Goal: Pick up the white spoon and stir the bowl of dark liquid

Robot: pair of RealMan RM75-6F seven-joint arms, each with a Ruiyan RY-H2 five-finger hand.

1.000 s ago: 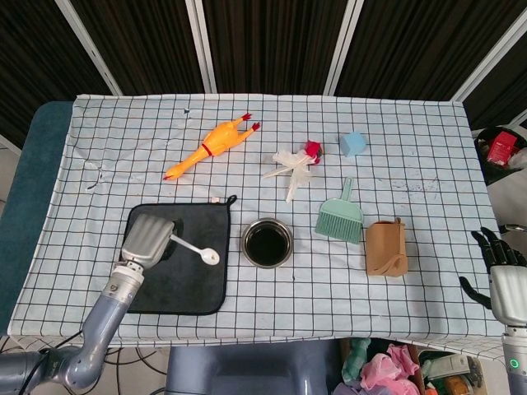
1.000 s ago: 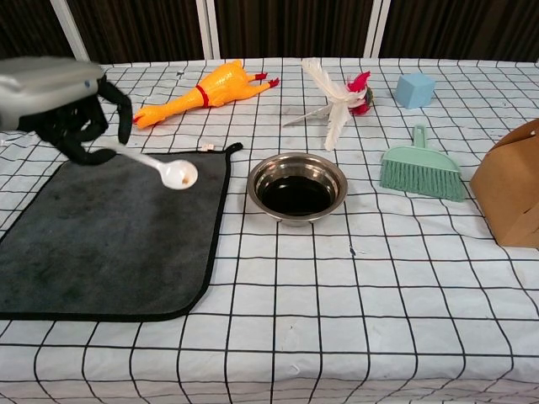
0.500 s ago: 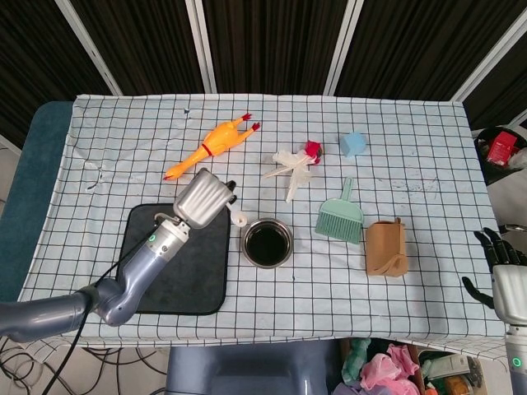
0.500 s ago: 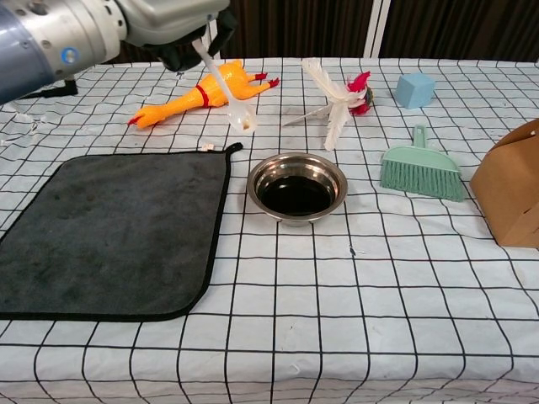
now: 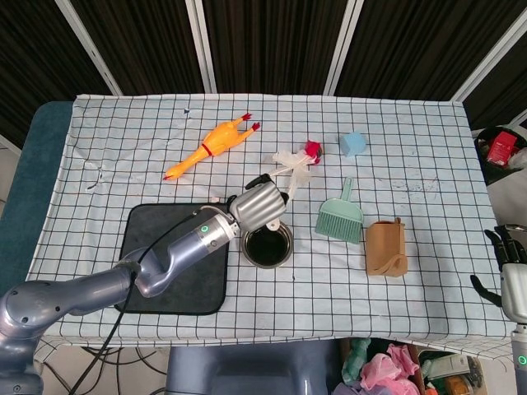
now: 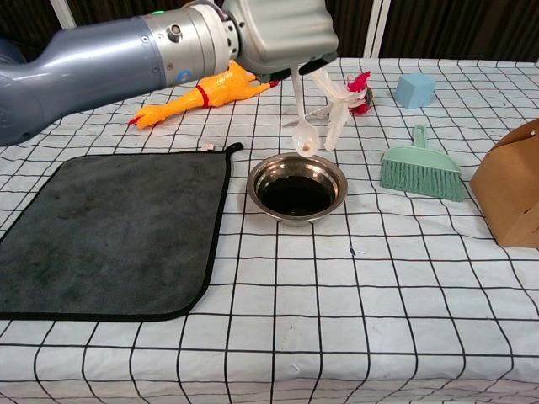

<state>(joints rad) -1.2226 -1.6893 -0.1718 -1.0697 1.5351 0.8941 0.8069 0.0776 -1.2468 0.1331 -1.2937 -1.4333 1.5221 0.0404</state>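
Left hand (image 6: 278, 34) held the white spoon (image 6: 303, 118) by its handle, fingers closed around the top; exact finger lay was hidden under the hand's shell. Spoon hung nearly upright, scoop end down, just above the far rim of the bowl of dark liquid (image 6: 296, 187) and not touching the liquid. In the head view the left hand (image 5: 262, 206) sat over the bowl's (image 5: 267, 245) upper-left edge, covering the spoon's handle but not its scoop end. Bowl stood on the checked tablecloth (image 6: 354, 320), just right of the dark mat (image 6: 109, 236).

Right hand (image 5: 512, 284) was at the frame's lower right edge, off the table, fingers apart, holding nothing. Green brush (image 6: 421, 168) and brown box (image 6: 514, 189) lay right of the bowl, rubber chicken (image 6: 202, 94) behind it.
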